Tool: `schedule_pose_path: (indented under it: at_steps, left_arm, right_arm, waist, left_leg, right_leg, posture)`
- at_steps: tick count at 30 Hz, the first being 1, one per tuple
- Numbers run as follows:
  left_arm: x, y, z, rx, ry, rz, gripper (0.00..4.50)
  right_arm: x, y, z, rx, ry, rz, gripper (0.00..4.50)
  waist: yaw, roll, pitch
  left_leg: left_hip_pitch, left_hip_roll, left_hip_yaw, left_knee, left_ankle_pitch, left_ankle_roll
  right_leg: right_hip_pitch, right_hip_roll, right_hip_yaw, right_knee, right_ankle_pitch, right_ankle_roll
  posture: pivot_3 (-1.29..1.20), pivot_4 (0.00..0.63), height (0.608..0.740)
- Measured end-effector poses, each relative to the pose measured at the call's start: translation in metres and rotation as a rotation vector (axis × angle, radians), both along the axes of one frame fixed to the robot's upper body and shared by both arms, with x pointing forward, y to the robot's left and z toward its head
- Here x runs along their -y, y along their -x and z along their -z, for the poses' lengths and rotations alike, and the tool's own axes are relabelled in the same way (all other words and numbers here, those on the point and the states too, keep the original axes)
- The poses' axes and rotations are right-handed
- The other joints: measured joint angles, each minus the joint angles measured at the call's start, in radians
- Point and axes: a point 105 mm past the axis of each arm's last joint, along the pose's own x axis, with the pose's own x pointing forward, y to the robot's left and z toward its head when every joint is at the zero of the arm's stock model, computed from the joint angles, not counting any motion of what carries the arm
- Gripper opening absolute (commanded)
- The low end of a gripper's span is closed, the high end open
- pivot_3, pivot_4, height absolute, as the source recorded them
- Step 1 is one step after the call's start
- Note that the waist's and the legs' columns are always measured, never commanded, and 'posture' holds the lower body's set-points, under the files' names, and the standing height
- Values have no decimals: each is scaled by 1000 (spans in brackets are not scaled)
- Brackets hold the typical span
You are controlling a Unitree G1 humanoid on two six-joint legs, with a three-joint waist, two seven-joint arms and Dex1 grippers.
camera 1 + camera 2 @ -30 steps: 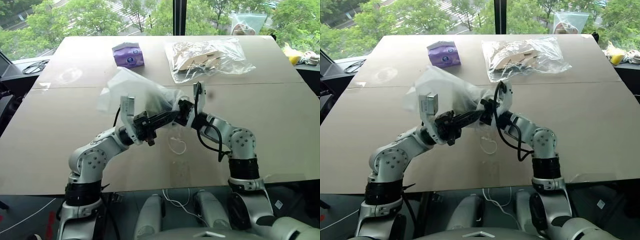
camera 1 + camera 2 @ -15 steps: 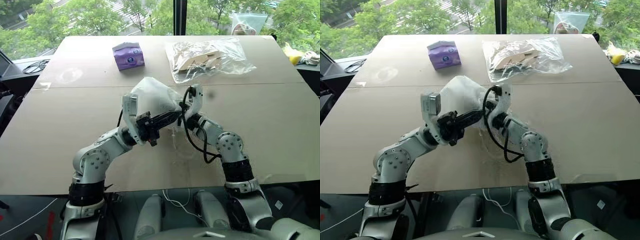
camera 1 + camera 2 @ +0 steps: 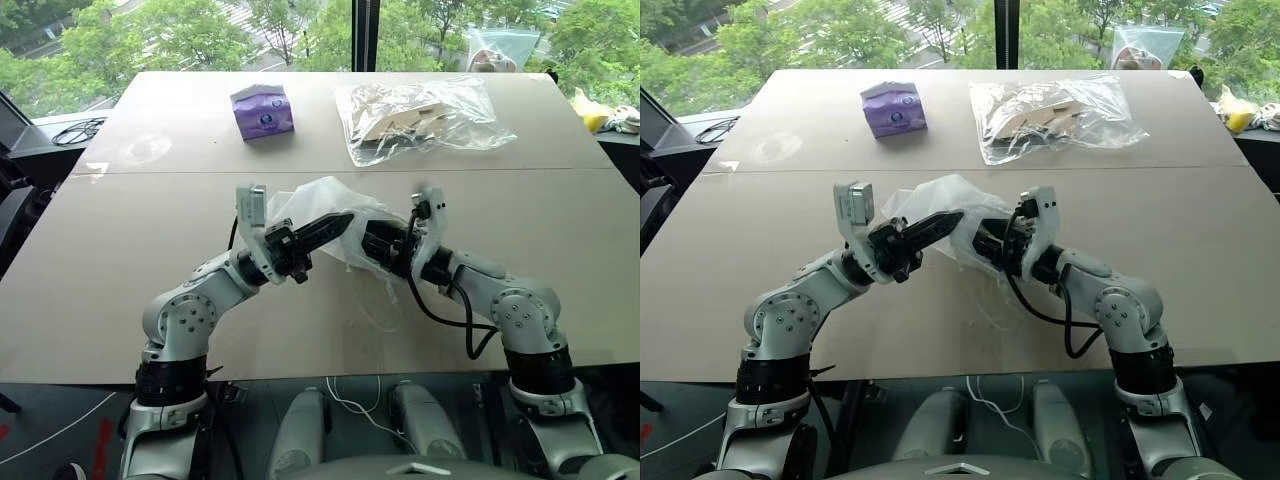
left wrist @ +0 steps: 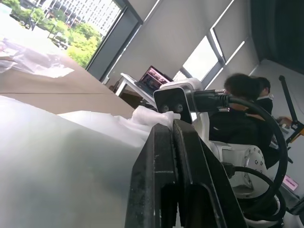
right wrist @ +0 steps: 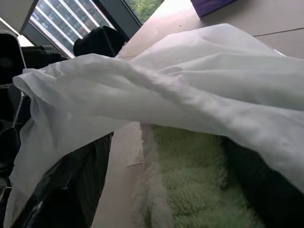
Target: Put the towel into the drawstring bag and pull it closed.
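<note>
Drawstring bag [image 3: 325, 200] held up above mid-table [image 3: 560, 240], bunched between both arms. Left gripper [image 3: 335, 224] pinched tight on the bag's fabric at its left side, fingers pressed together. Right gripper [image 3: 372, 243] tucked under the bag's right side, fingers spread wide apart with the towel [image 5: 190, 185] lying between them inside the bag mouth. White cord [image 3: 385, 300] dangles beneath. Purple tissue pack [image 3: 263, 110] and clear plastic bag [image 3: 415, 115] far side.
</note>
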Motion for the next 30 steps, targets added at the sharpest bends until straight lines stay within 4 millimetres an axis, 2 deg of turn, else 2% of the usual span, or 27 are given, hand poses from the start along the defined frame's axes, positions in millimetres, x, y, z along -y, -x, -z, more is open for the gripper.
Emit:
schedule_pose_path:
  at_steps: [5,11,14,21,24,27,30]
  left_arm:
    - [1,0,0,1,-3,3,0]
    - [-1,-2,1,20,-22,-24,0]
    - [-4,-8,1,33,-35,-60,0]
    - [-6,-21,3,34,-48,-118,0]
    - [-5,-22,3,36,-44,-121,0]
    - [-5,-23,3,39,-49,-130,0]
    - [-6,-24,3,39,-49,-136,0]
  right_arm:
    - [-10,-17,0,-96,-96,110,4491]
    - [-2,-20,-17,-206,-284,112,4491]
    - [7,-13,-19,-226,-278,65,4491]
    - [33,19,-22,-232,-318,-46,4491]
    - [42,30,-22,-189,-266,-67,4491]
    - [53,37,-27,-72,-173,-59,4491]
    - [88,23,-13,37,33,110,4491]
  waist:
    - [1,0,0]
    - [9,0,0]
    - [10,0,0]
    - [4,0,0]
    - [7,0,0]
    - [8,0,0]
    - [10,0,0]
  left_leg:
    - [0,0,0,0,0,0]
    - [-1,-1,0,0,0,0]
    - [-1,-1,0,0,0,0]
    - [0,-1,0,0,0,0]
    - [-1,-1,0,0,0,0]
    - [0,-1,0,1,0,0]
    - [0,-1,1,1,0,0]
  right_leg:
    - [0,0,0,0,1,-1]
    - [0,-1,0,0,2,-3]
    - [0,-1,0,0,2,-4]
    - [0,-1,0,0,0,-1]
    - [0,-1,0,0,0,-1]
    - [1,-1,0,0,-1,0]
    - [1,-1,0,-1,-2,-2]
  posture:
    - [0,150,740]
    - [0,150,740]
    - [0,150,740]
    - [0,150,740]
    - [0,150,740]
    - [0,150,740]
    - [0,150,740]
